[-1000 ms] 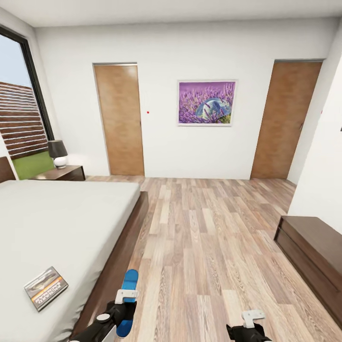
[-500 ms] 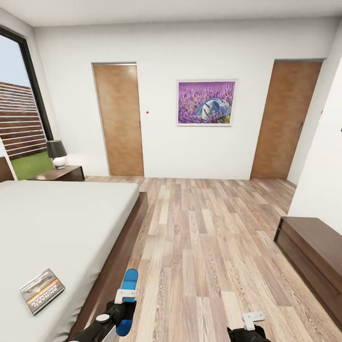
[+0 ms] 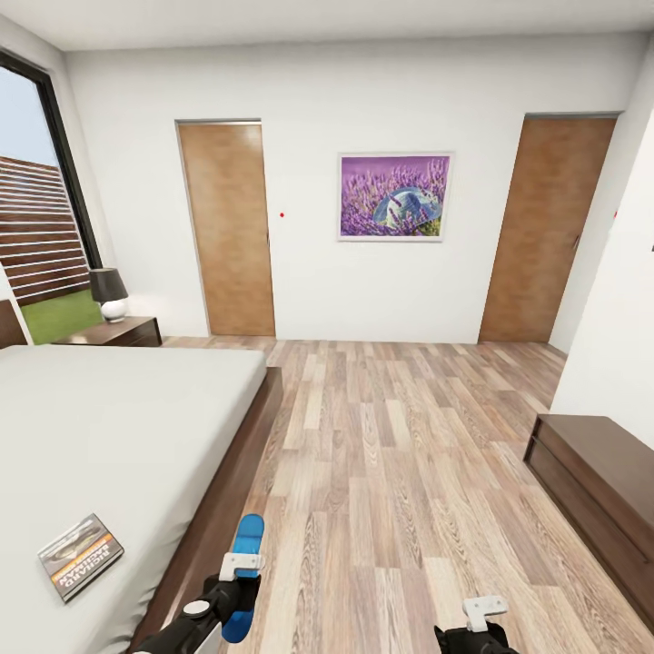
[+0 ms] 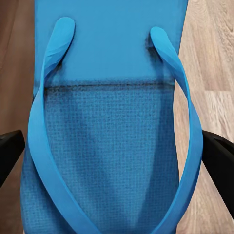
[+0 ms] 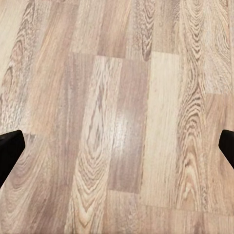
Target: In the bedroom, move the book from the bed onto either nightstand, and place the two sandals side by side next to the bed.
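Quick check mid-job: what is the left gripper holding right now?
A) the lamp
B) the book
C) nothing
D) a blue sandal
D: the left wrist view shows the blue sandal between the fingers of the left gripper, while the book lies on the bed.

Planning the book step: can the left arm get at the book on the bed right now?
Probably not: the left gripper is shut on a blue sandal. The book lies uncovered on the bed nearby.
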Robot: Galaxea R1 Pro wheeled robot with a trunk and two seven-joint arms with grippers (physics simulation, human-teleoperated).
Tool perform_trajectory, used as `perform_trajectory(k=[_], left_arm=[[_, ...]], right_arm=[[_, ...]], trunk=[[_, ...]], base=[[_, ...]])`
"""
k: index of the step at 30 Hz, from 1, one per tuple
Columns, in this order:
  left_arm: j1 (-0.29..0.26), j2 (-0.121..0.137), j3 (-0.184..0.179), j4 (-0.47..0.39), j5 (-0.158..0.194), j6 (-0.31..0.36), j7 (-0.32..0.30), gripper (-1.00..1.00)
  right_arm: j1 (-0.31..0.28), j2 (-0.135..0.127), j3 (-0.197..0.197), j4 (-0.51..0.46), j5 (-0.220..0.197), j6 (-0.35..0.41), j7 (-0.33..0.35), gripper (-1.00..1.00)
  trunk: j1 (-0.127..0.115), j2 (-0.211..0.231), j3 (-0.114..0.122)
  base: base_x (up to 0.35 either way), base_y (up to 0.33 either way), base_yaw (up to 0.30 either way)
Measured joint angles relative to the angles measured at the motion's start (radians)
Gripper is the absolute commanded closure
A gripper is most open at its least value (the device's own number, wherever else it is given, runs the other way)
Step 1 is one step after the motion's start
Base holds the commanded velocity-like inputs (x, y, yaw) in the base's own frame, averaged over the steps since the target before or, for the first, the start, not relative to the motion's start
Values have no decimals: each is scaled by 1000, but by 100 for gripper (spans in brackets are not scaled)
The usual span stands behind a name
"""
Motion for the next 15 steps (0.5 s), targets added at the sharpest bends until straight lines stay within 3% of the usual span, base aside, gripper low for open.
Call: perform_trajectory(k=[7, 15], left_arm=[[7, 11, 1, -6, 3, 8, -1, 100], [8, 13, 1, -8, 3, 8, -1, 100]], right_arm=[[0, 9, -5, -7, -4, -2, 4, -100], [0, 11, -6, -8, -5, -1, 9, -100]], trunk=[[0, 0, -1], [0, 0, -10]], base=[[0, 0, 11], [0, 0, 89]])
